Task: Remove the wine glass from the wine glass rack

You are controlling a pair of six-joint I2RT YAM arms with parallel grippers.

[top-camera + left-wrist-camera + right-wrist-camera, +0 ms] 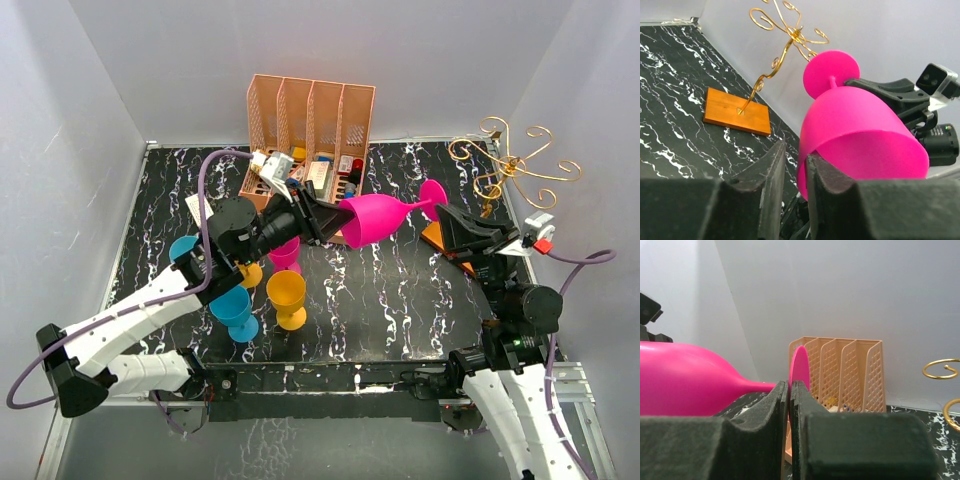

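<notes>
The pink wine glass [375,218] hangs sideways above mid-table, left of the gold wine glass rack [505,165] at the far right, left gripper [332,220] closing on its bowl rim, right gripper [447,214] pinching its foot.

A robot lab test cell: plain white walls [70,120] box in a black marbled surface [400,300], with left arm [130,325] and right arm [520,400] bolted at its near edge.

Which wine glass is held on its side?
The large magenta glass, sideways between left claw and right claw; the yellow, blue and small pink glasses stand upright.
</notes>
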